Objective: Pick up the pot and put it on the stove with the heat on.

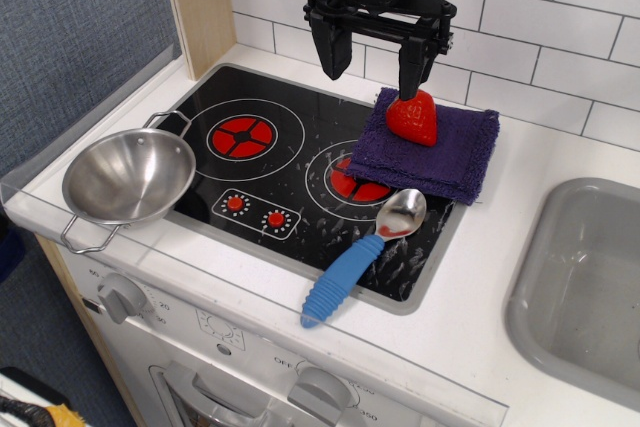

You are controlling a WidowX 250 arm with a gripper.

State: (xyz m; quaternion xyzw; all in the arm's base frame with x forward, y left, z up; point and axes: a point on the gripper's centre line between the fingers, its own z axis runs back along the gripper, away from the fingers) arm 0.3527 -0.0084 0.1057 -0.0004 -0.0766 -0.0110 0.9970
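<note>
The small shiny stainless-steel pot (129, 177) with its two thin wire loop handles sits upright at the near left, its bowl overlapping the left edge of the flat black glossy stove (300, 182) and the white tabletop (480, 277) beside it. It is empty, and nothing touches it. One handle points toward the near edge of the counter, the other toward the far side.

The stove carries two red segmented burner discs in white rings. The left one (241, 135) is fully exposed, just right of the pot. The right one (352, 183) is partly hidden under a folded dark purple cloth (440, 157) that lies across the far right corner of the cooktop. On top of that cloth rests a red strawberry-shaped toy (413, 119).

The black tool (375, 57) hangs above the far side of the stove with its two fingers spread apart and nothing between them; the right finger's tip is just over the strawberry, well away from the pot.

A metal spoon with a ribbed blue handle (362, 259) lies diagonally over the near right part of the stove, its bowl just beside the cloth's near edge. Two small red dial marks (256, 210) sit between the burners toward the near side. A grey sink basin (590, 277) is sunk into the tabletop at the far right
</note>
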